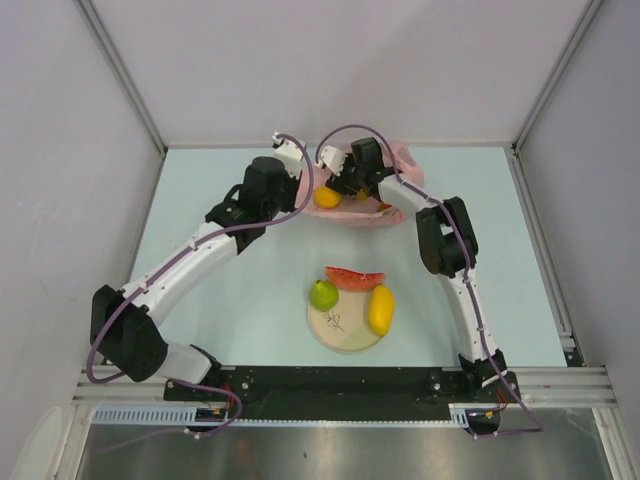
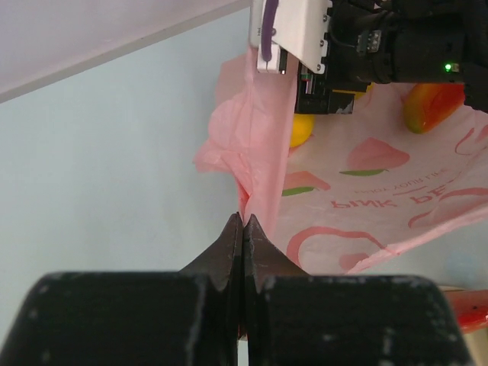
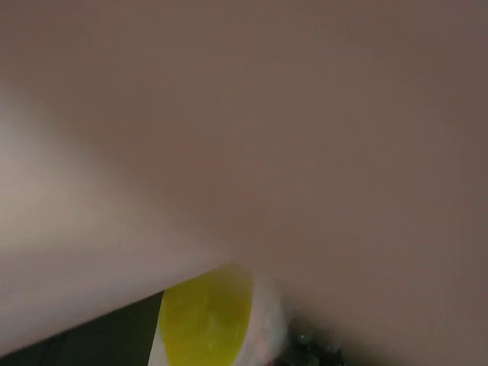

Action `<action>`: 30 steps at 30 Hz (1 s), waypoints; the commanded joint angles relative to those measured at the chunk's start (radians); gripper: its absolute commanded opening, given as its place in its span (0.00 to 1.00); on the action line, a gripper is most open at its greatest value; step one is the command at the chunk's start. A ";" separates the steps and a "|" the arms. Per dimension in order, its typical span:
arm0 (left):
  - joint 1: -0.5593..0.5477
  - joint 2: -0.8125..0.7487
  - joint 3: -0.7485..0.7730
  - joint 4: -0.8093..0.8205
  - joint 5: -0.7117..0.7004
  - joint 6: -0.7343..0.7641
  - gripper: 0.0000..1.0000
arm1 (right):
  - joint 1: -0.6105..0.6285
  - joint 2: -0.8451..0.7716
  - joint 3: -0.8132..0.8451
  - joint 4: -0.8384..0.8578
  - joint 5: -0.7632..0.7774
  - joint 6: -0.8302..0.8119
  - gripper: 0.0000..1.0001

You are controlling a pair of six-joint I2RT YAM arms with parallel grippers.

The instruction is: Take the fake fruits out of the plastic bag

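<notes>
Bag (image 1: 395, 160) lies at the far centre of the table (image 1: 222, 287), crumpled, with its mouth open upward, toward the front. The left gripper (image 2: 242, 223) has its jaws fully closed, pinching a fold of the bag's pink edge and holding that side up. The right gripper (image 1: 342, 186) is reaching into the bag mouth from the right. Its wrist view is smeared with out-of-focus plastic; it is open, but I cannot tell whether it holds anything. The lemon (image 1: 326, 197) sits at the bag opening between the two grippers, just left of and near the right one, and shows low in the right wrist view. It looks near-round, so no clear long axis. An orange-red fruit (image 2: 431, 107) lies deeper in the bag. The right arm is the nearer one, so the lemon is probably its pick. Already out on the plate (image 1: 345, 340) are a pear (image 1: 322, 295), a mango (image 1: 381, 310) and a watermelon slice (image 1: 354, 277).
</notes>
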 commanded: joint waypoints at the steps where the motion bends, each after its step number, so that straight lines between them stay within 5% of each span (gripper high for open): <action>1: -0.002 -0.001 0.002 0.009 0.013 0.008 0.00 | -0.012 0.058 0.135 -0.145 -0.010 -0.073 0.79; 5: 0.000 -0.007 -0.003 0.010 0.008 0.008 0.00 | 0.007 -0.051 0.056 -0.100 -0.031 -0.012 0.77; 10: -0.002 -0.015 -0.018 0.018 0.007 0.033 0.00 | 0.062 -0.328 -0.238 -0.016 -0.060 0.177 0.76; 18: -0.002 -0.051 -0.110 0.010 -0.023 0.022 0.00 | 0.169 -0.456 -0.495 -0.011 -0.022 0.481 0.69; 24: -0.003 -0.071 -0.115 -0.008 -0.045 0.025 0.00 | 0.142 -0.393 -0.497 0.087 0.048 0.525 0.68; 30: -0.003 -0.123 -0.152 -0.011 -0.095 0.051 0.00 | 0.107 -0.301 -0.321 0.056 0.012 0.579 0.73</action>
